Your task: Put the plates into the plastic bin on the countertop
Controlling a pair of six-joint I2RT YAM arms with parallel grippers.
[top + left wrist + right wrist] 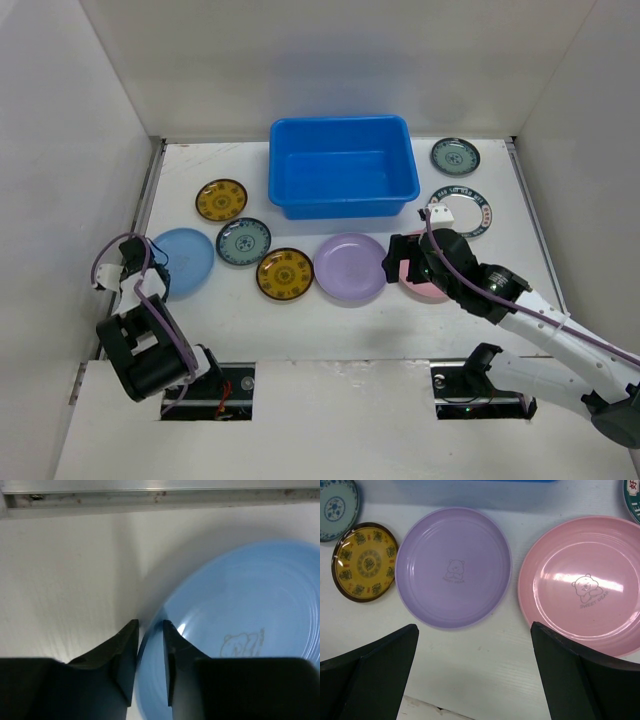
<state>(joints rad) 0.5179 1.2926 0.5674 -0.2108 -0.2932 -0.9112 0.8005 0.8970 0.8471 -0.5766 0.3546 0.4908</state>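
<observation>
The empty blue plastic bin (345, 205) stands at the back middle of the countertop (300, 325). My left gripper (152, 270) (150, 630) is shut on the left rim of the blue plate (188, 257) (240, 615). My right gripper (398, 262) (474, 626) is open and empty, above the bare table between the lilac plate (350, 268) (454, 567) and the pink plate (428, 290) (580, 585). In the top view the right arm hides most of the pink plate.
Two yellow plates (222, 200) (284, 275) and a grey-green patterned one (244, 242) lie left of centre. Two more patterned plates (455, 156) (462, 212) lie right of the bin. White walls enclose the table; a metal rail (150, 497) runs along the left wall.
</observation>
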